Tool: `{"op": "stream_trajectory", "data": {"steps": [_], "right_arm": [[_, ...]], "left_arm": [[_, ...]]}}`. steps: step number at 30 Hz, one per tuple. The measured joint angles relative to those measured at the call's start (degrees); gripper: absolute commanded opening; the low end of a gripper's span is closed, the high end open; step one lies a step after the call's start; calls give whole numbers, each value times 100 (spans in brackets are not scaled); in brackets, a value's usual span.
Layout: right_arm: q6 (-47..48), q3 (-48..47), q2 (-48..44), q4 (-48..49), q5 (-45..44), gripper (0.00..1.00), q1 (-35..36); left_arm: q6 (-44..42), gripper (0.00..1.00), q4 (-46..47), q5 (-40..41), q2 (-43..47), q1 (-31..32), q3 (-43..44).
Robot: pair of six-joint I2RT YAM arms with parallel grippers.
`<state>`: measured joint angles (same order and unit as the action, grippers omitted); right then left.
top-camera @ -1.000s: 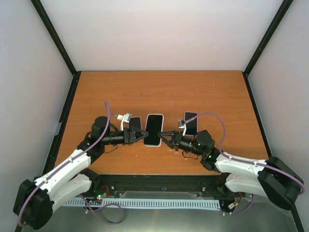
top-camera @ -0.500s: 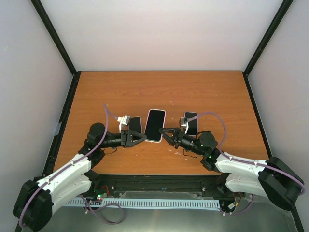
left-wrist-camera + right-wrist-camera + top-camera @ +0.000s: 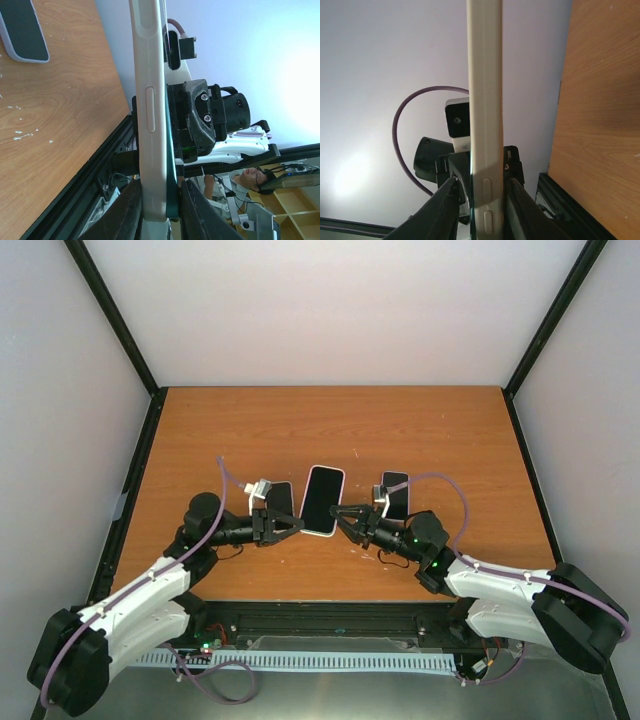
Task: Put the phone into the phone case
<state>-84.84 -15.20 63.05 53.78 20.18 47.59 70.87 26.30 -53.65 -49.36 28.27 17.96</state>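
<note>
Phone, screen up, with the white case around its edge, is held over the middle of the table. Wrist views show it edge-on only, so its seating in the case is unclear. Left gripper pinches the near left corner, fingers tight against both faces; right gripper is part open around the right long edge. Two spare phones lie partly hidden behind the wrists.

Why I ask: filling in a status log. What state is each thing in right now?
Case: held off the table, clamped at the near left corner.
Phone: in the case, screen dark; fully seated, cannot tell.
Left end effector: shut on case.
Right end effector: part open around case edge.
Left spare phone: flat on table, untouched.
Right spare phone: flat on table, untouched.
</note>
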Motion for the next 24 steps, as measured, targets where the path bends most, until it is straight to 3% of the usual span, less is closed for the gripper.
{"op": "stream_trajectory", "data": {"steps": [2,3,4,7,10,21,23,24], "right_arm": [[15,-2,0,-107,0,16,0],[52,-2,0,-155,4,13,0],[55,-2,2,-221,15,12,-4],[98,-7,7,-262,35,12,-15],[28,-4,9,-234,61,11,-15],[-105,17,-55,-79,170,11,-15],[-122,24,-55,-81,173,11,-15],[-136,24,-55,-79,173,12,-15]], "left_arm": [[-66,4,-98,28,-28,0,13],[-98,13,-166,35,-39,0,24],[-129,22,-221,42,-39,0,35],[-197,34,-428,59,-35,0,96],[-354,40,-647,131,68,0,219],[-393,34,-643,260,249,0,256],[-407,23,-638,258,199,0,258],[-422,11,-643,258,166,0,258]]}}
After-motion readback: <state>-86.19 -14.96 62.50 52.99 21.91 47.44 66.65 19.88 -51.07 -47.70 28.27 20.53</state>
